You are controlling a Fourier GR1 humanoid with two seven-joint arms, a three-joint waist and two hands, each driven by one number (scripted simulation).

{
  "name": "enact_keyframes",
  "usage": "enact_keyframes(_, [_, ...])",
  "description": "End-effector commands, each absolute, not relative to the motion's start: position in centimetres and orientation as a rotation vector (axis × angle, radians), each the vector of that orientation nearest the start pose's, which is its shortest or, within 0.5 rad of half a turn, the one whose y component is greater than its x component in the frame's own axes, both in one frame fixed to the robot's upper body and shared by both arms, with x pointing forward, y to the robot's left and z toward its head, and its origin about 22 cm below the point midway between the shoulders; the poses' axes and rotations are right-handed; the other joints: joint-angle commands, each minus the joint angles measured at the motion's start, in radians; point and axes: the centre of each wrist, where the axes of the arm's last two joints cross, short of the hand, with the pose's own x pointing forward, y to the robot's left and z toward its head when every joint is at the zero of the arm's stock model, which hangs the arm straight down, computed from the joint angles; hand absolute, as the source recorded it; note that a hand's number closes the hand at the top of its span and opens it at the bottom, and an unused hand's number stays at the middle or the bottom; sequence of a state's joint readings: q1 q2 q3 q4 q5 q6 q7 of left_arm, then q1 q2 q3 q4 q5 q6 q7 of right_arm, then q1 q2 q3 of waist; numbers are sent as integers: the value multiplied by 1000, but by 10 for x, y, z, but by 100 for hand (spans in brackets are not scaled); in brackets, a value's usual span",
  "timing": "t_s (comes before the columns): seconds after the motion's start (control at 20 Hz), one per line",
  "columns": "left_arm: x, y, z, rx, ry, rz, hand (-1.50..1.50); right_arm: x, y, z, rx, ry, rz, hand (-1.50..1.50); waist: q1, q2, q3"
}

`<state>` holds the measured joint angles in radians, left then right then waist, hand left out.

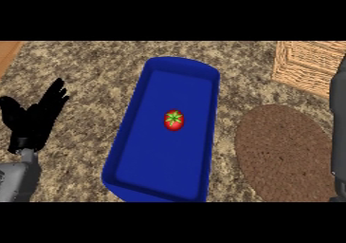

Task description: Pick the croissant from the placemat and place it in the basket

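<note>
"So where's the croissant at?"

"Can't tell, it doesn't show anywhere. Brown placemat lies just right of the blue tray, and the wicker basket sits beyond it in the far right corner."

"Hands?"

"Left hand rests at the left edge, fingers straight and up, holding nothing. Right forearm runs along the right edge — the right hand itself is out of view. Red tomato lies mid-tray."

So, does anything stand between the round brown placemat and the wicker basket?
Nothing visible does: bare counter separates the round brown woven placemat from the light woven wicker basket. The long blue tray lies left of both. No croissant shows.
</note>
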<state>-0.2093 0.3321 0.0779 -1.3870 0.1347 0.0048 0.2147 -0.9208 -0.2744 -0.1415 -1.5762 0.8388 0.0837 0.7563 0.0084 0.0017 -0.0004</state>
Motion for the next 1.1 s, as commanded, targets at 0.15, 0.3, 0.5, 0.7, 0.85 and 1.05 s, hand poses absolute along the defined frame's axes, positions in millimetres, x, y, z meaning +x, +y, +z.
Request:
enact_keyframes(0.15, [300,308,47,177,-1381,-77,0,384,-270,290,-1167,-1536,198,150,4,3,1])
enact_keyframes(0.3, [289,311,48,190,-1379,-90,0,392,-291,266,-1175,-1523,205,150,6,2,1])
enact_keyframes(0.5, [297,325,43,187,-1379,-67,0,384,-329,235,-1188,-1524,244,150,-5,1,1])
enact_keyframes(0.7, [294,309,36,185,-1382,-102,0,390,-352,242,-1129,-1551,162,150,-5,0,1])
enact_keyframes(0.85, [293,309,40,165,-1371,-80,0,409,-358,223,-1147,-1536,143,150,7,3,1])
enact_keyframes(1.05, [293,325,44,193,-1399,-83,0,401,-376,197,-1298,-1448,-47,150,6,6,1])
